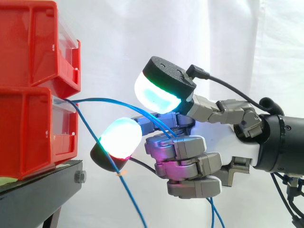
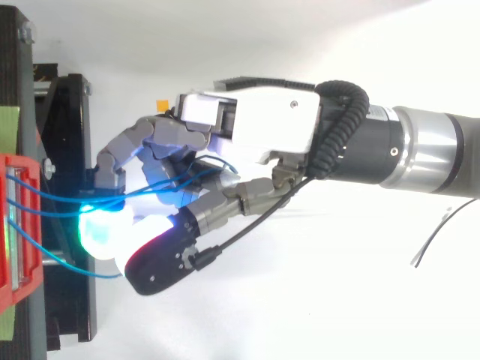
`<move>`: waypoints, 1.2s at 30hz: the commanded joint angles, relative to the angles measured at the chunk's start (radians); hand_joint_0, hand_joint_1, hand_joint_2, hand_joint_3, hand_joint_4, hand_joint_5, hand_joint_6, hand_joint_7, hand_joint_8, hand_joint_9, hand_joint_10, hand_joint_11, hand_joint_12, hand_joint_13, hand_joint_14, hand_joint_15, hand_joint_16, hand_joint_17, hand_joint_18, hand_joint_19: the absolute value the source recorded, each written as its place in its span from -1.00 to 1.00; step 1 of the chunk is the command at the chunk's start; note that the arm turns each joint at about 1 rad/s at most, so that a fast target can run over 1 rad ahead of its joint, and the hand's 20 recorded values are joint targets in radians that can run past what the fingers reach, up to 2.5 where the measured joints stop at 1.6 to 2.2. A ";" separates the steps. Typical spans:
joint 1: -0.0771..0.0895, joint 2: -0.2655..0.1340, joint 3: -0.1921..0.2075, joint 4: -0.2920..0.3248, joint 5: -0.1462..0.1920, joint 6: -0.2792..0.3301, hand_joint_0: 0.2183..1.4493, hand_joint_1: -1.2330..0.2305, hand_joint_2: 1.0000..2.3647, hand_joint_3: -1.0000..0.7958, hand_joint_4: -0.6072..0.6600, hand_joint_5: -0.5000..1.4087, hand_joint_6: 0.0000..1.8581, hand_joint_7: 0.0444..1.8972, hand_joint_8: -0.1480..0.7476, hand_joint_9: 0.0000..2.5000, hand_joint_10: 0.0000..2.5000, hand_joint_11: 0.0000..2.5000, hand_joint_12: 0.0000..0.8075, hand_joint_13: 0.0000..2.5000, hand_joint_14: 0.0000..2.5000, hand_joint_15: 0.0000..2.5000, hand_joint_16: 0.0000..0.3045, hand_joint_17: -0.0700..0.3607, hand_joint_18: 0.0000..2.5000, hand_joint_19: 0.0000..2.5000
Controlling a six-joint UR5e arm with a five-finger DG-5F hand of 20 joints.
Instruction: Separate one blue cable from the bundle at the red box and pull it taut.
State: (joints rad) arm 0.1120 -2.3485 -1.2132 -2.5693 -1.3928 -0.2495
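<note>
Grab step, mid frame: hand (image 1: 190, 148) curled round blue cable (image 1: 109, 100) that arcs slack from red box (image 1: 28, 128) at left; next prob calls for steady pull rightward, grip kept firm.

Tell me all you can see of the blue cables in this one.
The thin blue cables are several smooth, glossy strands leaving the front of the lower red plastic bin. Some arc slackly across to the hand and run in among its curled fingers; strands hang out below it. Another drops steeply from the bin past a glowing fingertip pad, carries a small orange tie, and leaves the side view's bottom edge.
</note>
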 commanded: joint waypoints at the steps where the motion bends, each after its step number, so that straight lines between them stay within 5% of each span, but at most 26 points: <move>1: -0.006 -0.002 0.000 0.000 0.026 0.024 -0.38 -0.08 -1.00 -0.44 0.26 -0.72 -0.02 -0.23 -0.04 -0.60 1.00 -0.21 -0.16 -0.32 1.00 -0.09 -0.74 -0.27 0.13 0.52; 3: -0.008 -0.002 0.000 0.000 0.107 0.027 -0.38 -0.08 -1.00 -0.44 0.26 -0.72 -0.01 -0.23 -0.04 -0.60 1.00 -0.20 -0.15 -0.32 1.00 -0.10 -0.75 -0.27 0.14 0.50; 7: -0.012 -0.002 0.000 0.000 0.141 0.036 -0.38 -0.07 -1.00 -0.44 0.26 -0.72 -0.01 -0.24 -0.03 -0.60 1.00 -0.21 -0.17 -0.32 1.00 -0.12 -0.75 -0.27 0.14 0.50; 18: -0.018 0.000 0.000 0.000 0.135 0.052 -0.38 -0.04 -1.00 -0.44 0.26 -0.72 -0.01 -0.24 -0.03 -0.58 1.00 -0.20 -0.17 -0.32 1.00 -0.10 -0.75 -0.27 0.14 0.50; 26: -0.018 0.000 0.000 -0.002 0.075 0.049 -0.37 -0.02 -1.00 -0.44 0.26 -0.71 -0.01 -0.23 -0.03 -0.58 1.00 -0.22 -0.17 -0.31 1.00 -0.09 -0.75 -0.27 0.14 0.50; 36: -0.014 0.028 0.000 -0.069 0.060 -0.037 -0.31 0.03 -0.99 -0.37 0.23 -0.71 -0.01 -0.23 -0.04 -0.55 1.00 -0.20 -0.18 -0.30 1.00 -0.09 -0.75 -0.27 0.16 0.51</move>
State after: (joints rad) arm 0.0971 -2.3228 -1.2130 -2.6057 -1.3325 -0.2595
